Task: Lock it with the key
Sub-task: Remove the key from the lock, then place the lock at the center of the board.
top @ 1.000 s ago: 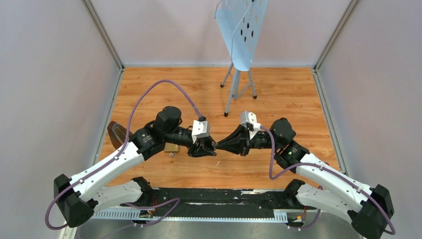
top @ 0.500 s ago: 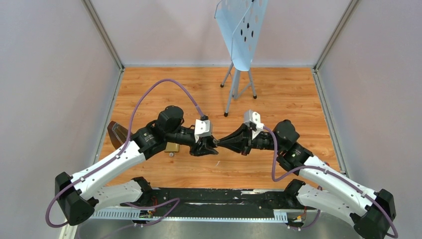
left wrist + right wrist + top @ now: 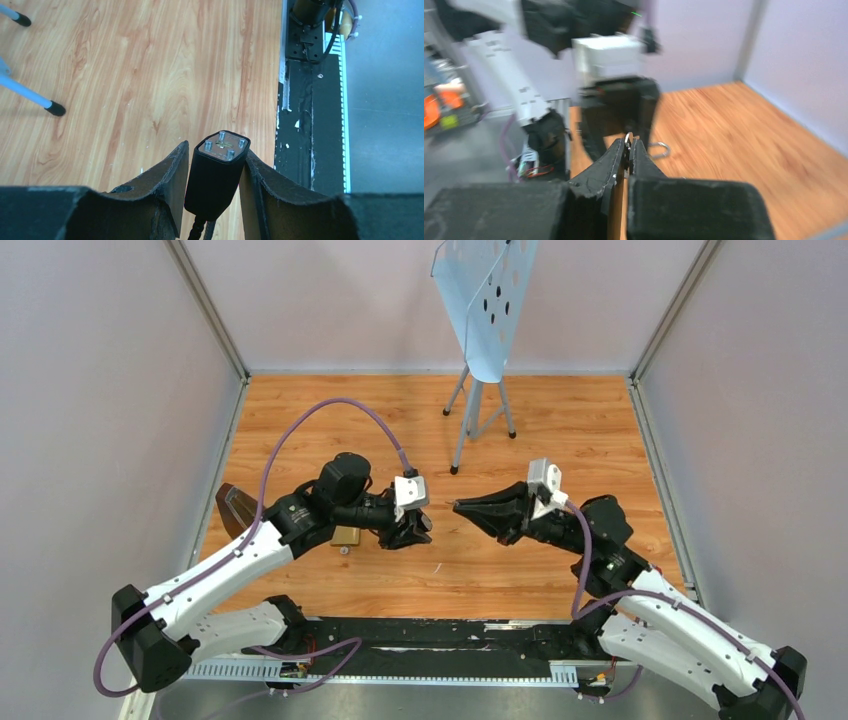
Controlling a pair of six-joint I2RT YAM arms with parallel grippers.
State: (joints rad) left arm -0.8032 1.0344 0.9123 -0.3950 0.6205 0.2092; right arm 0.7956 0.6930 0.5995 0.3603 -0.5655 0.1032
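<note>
My left gripper is shut on the lock, a black-cased body whose metal end face, with a keyhole slot and several rivets, points away from the wrist. Dark cable-like strands hang below it. From above, the left gripper hovers mid-table. My right gripper faces it from the right with a small gap between them. It is shut on the key, a thin silver sliver poking out at the fingertips. That blurred right wrist view also shows the left gripper ahead and a silver loop below it.
A pale blue perforated panel on a tripod stands at the back, its feet near both grippers. A brass object lies under the left arm and a dark brown object lies by the left wall. A black rail runs along the near edge.
My right gripper has drawn back to the right, away from the lock where its tip met the left gripper. The left gripper has shifted only slightly and keeps its hold.
</note>
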